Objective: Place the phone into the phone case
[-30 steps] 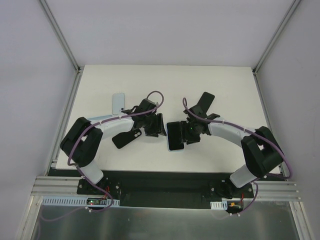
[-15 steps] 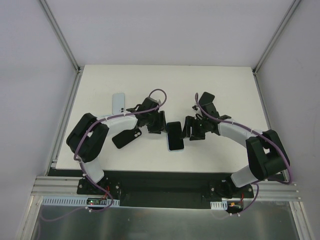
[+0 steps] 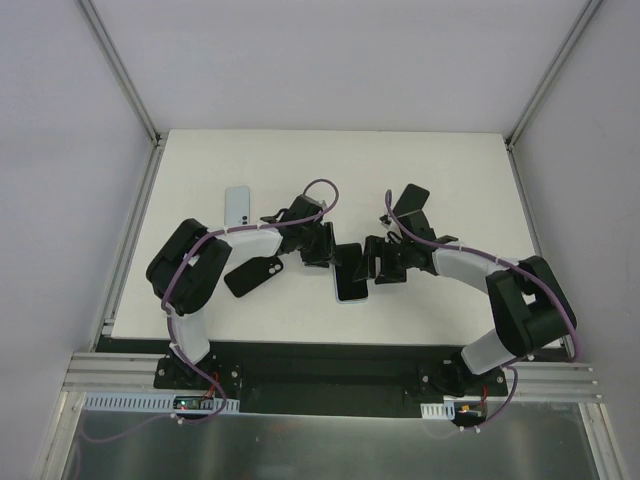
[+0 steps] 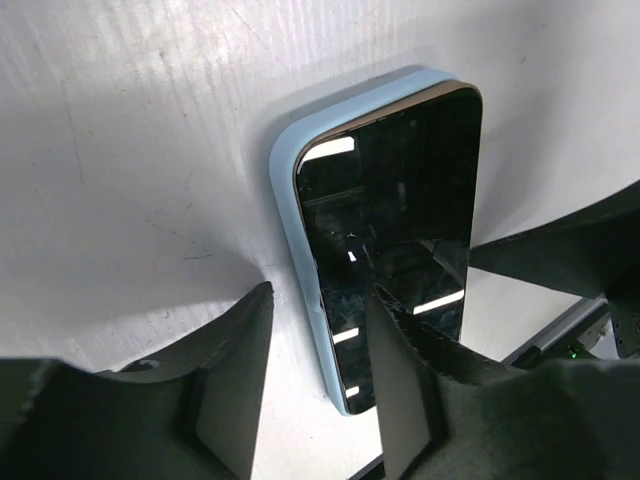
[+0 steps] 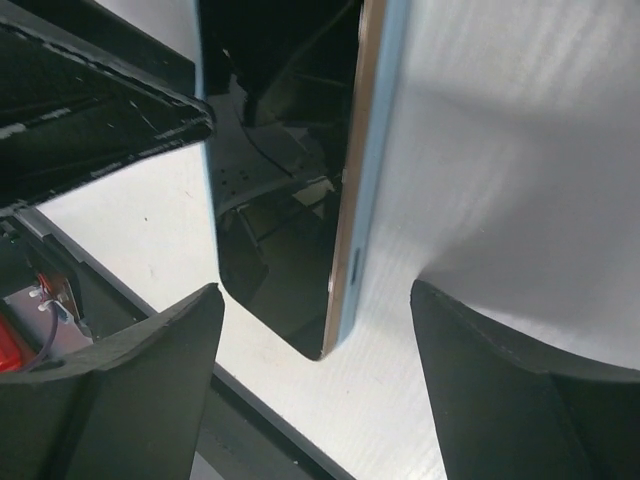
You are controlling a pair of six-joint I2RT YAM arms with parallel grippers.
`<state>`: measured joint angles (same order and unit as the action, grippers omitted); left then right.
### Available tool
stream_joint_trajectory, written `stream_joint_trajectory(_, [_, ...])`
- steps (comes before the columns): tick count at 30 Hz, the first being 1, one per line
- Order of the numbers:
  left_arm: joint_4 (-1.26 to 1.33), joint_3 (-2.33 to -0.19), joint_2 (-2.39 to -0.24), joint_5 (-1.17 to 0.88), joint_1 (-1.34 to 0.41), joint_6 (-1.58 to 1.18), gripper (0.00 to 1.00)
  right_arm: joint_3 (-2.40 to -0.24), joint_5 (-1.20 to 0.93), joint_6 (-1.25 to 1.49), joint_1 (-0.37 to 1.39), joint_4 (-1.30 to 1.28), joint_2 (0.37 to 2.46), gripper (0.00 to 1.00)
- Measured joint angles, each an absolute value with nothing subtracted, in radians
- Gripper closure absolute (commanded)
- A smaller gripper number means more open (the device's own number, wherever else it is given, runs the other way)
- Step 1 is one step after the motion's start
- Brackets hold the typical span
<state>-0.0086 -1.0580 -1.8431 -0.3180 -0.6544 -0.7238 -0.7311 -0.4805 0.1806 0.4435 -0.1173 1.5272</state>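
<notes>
From above, the phone (image 3: pixel 350 268) is seen lying screen up in the light blue phone case (image 3: pixel 350 299) at the middle of the tabletop (image 3: pixel 450 170). It is flanked by the left gripper (image 3: pixel 322 247) and the right gripper (image 3: pixel 378 262). A black case (image 3: pixel 252 273) and a pale case (image 3: pixel 237 205) are set well apart to the left, and bare surface is left toward the far edge.

In the left wrist view, the left gripper (image 4: pixel 318 330) is held partly open over the case's long rim (image 4: pixel 285 170). One finger (image 4: pixel 235 370) stands clear beside the rim; the other is over the screen, possibly touching it. Nothing is clamped.

In the right wrist view, the right gripper (image 5: pixel 315 320) is spread wide and holds nothing. The phone's near corner (image 5: pixel 300 330) is seen between its fingers, with clear room only on the right.
</notes>
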Motion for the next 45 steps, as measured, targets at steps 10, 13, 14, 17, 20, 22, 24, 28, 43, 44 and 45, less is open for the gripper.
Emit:
stream_joint_trajectory(10, [0.109,-0.987,-1.846,-0.395,-0.653,-0.791,0.74,-0.805,-0.53,0.225,0.477,-0.079,1.618,0.19])
stream_joint_trajectory(13, [0.163,-0.952,-1.843,-0.421,-0.646,-0.824,0.75,-0.824,-0.58,0.26,0.454,-0.079,1.649,0.18])
stream_joint_trajectory(14, [0.178,-0.944,-1.843,-0.43,-0.641,-0.83,0.75,-0.823,-0.598,0.277,0.443,-0.067,1.655,0.18])
stream_joint_trajectory(17, [0.213,-0.923,-1.84,-0.444,-0.634,-0.849,0.75,-0.798,-0.635,0.314,0.423,-0.017,1.656,0.18])
stream_joint_trajectory(20, [0.229,-0.912,-1.837,-0.445,-0.633,-0.854,0.76,-0.762,-0.683,0.359,0.398,0.056,1.656,0.18])
stream_joint_trajectory(22, [0.236,-0.907,-1.836,-0.446,-0.633,-0.855,0.76,-0.736,-0.714,0.387,0.385,0.108,1.656,0.18])
stream_joint_trajectory(24, [0.247,-0.9,-1.833,-0.447,-0.633,-0.857,0.76,-0.716,-0.733,0.416,0.379,0.152,1.657,0.18])
stream_joint_trajectory(28, [0.265,-0.882,-1.825,-0.448,-0.633,-0.865,0.75,-0.694,-0.757,0.448,0.377,0.202,1.659,0.21])
stream_joint_trajectory(43, [0.272,-0.85,-1.8,-0.449,-0.633,-0.875,0.74,-0.659,-0.795,0.463,0.363,0.252,1.659,0.59])
stream_joint_trajectory(44, [0.272,-0.85,-1.799,-0.449,-0.633,-0.875,0.74,-0.658,-0.796,0.464,0.362,0.253,1.659,0.63])
stream_joint_trajectory(45, [0.271,-0.85,-1.798,-0.449,-0.633,-0.875,0.74,-0.657,-0.797,0.464,0.361,0.255,1.659,0.64])
